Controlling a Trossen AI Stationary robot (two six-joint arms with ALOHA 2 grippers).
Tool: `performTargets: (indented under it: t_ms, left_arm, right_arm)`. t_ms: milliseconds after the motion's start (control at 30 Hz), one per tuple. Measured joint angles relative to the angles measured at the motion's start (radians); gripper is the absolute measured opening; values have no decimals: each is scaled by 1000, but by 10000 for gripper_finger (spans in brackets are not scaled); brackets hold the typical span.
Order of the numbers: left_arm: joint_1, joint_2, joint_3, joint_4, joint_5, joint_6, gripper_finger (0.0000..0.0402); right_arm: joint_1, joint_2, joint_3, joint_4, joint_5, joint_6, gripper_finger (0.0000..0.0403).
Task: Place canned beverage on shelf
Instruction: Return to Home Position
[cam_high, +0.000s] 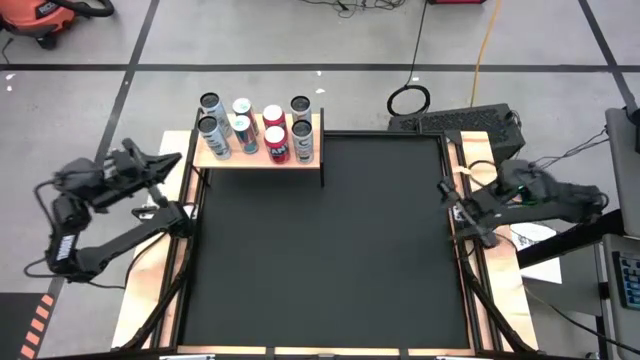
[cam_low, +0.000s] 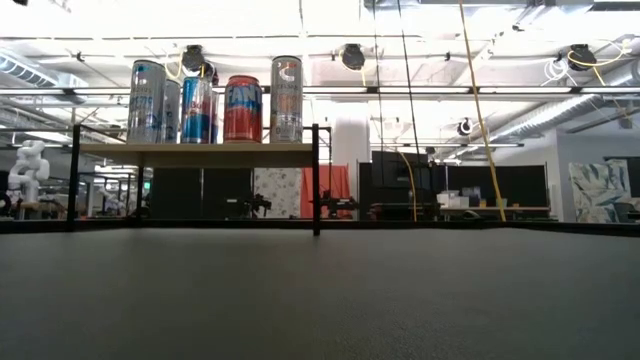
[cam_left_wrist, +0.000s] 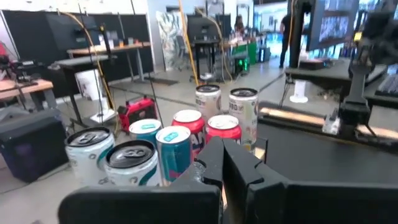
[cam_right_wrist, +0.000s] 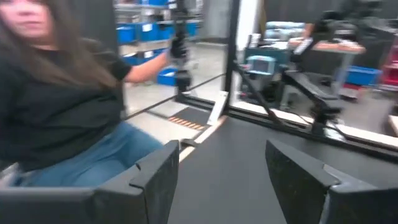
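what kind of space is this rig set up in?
Probably a robotics lab or workshop: exposed pipes overhead, workbenches loaded with gear, and a shop vacuum on the bare floor.

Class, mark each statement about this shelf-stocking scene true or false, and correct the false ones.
1. Eight cans stand upright on the shelf. True.
2. The two red cans stand at one end of the shelf. False: they stand inside the rows, with the blue cans on one side and the silver cans on the other.
3. The right gripper holds a can. False: it is open and empty, at the right edge of the black mat.
4. The left gripper is beside the shelf, not over it. True.
5. A person shows in the right wrist view. True.
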Motion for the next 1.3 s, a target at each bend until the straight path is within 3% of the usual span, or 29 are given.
performTargets:
  t_ms: [333,600,967,1300]
  left_arm:
    - [0,-149,-258,238,96,-114,2]
    - [0,-150,-402,307,172,-101,2]
    - [0,-151,-475,486,174,-140,2]
    - [0,-152,-591,562,48,-111,2]
  right_arm:
    - [0,-110,-382,339,176,30,219]
    - [0,-125,-570,502,182,75,219]
    - [0,-152,-720,683,183,86,219]
    - [0,-153,-737,650,184,48,219]
